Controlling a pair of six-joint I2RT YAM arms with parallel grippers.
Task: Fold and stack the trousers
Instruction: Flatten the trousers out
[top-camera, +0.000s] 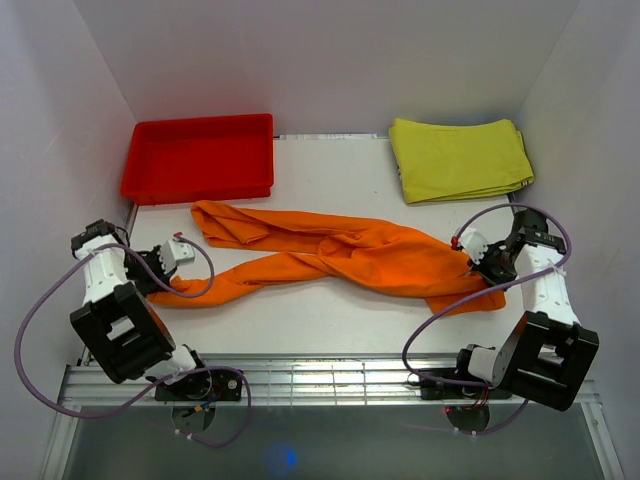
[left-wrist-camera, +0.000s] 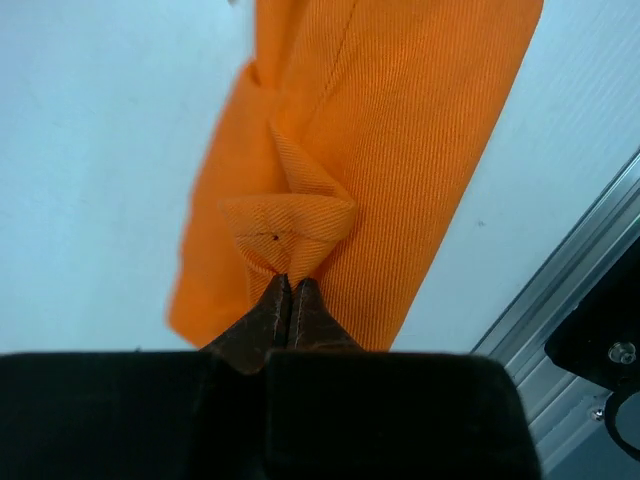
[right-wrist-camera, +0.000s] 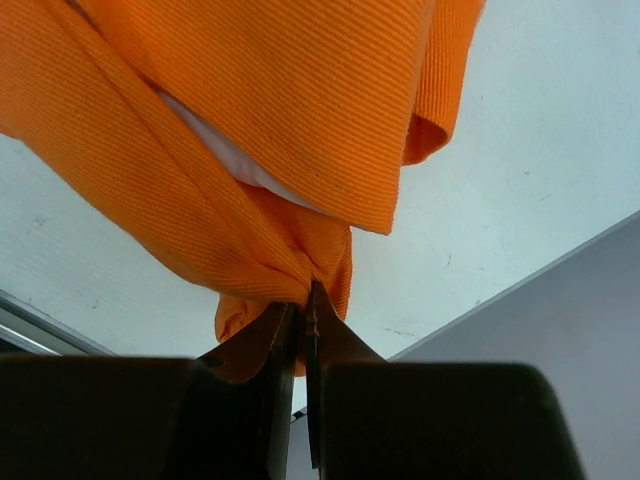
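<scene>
Gripping the trousers (top-camera: 340, 255) at both ends, the two arms appear set to stretch the garment flat before the first fold. The trousers lie on the table (top-camera: 300, 330) just in front of the red tray (top-camera: 200, 190) and run from below the tray's left end to well past its right end, with the two legs spreading apart to the left from about halfway along.

The left gripper (left-wrist-camera: 291, 285), below the tray's left corner, has its jaws pressed together on a small pucker of orange fabric near a leg end. The right gripper (right-wrist-camera: 305, 295), well away from the tray on its right, has its jaws pinched tight on a bunched fold at the wider end.

To do this step well, both ends probably need to rise together and draw apart evenly, so that the spread legs can fall side by side. The left pinch takes little cloth and may slip under a hard pull, so gentle tension seems wise. A folded yellow-green cloth (top-camera: 460, 158) lies level with the tray, far to its right.

No brand, label or writing can be read in any view.
</scene>
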